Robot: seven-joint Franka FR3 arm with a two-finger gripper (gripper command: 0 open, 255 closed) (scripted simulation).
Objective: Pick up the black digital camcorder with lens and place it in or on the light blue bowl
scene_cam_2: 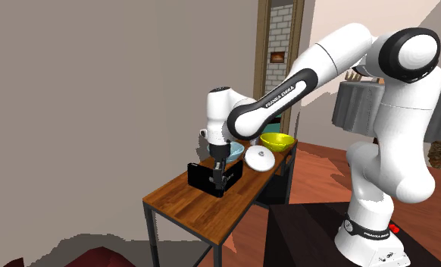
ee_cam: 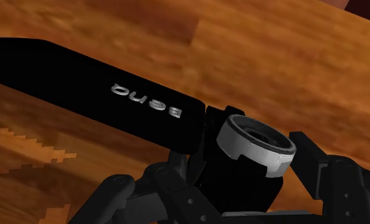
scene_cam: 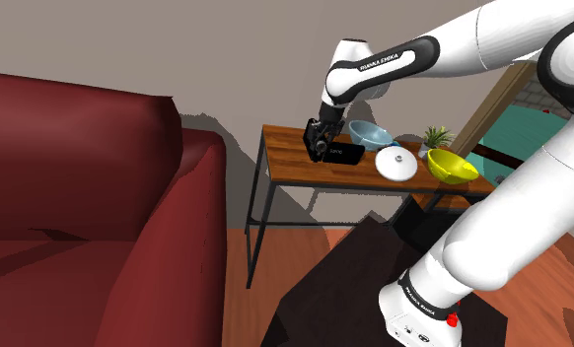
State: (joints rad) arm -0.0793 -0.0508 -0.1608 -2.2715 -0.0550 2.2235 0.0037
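Observation:
The black camcorder (ee_cam: 139, 105) has its flat side screen swung out and a silver-ringed lens (ee_cam: 257, 143) facing the wrist camera. My gripper (ee_cam: 241, 175) is shut on its body, one finger pressing each side. In the shoulder view the gripper (scene_cam: 320, 146) stands low over the wooden table (scene_cam: 295, 173) with the camcorder (scene_cam: 342, 154) at the tabletop. The light blue bowl (scene_cam: 370, 131) sits just behind it toward the wall. In the second exterior view the camcorder (scene_cam_2: 205, 177) is in the gripper (scene_cam_2: 220, 180), and the light blue bowl (scene_cam_2: 233, 152) lies beyond them.
A white round lid with a knob (scene_cam: 396, 165) and a yellow-green bowl (scene_cam: 453, 166) sit on the table toward the shoulder view's right, with a small potted plant (scene_cam: 437, 135) behind. A dark red sofa (scene_cam: 88, 217) stands on that view's left.

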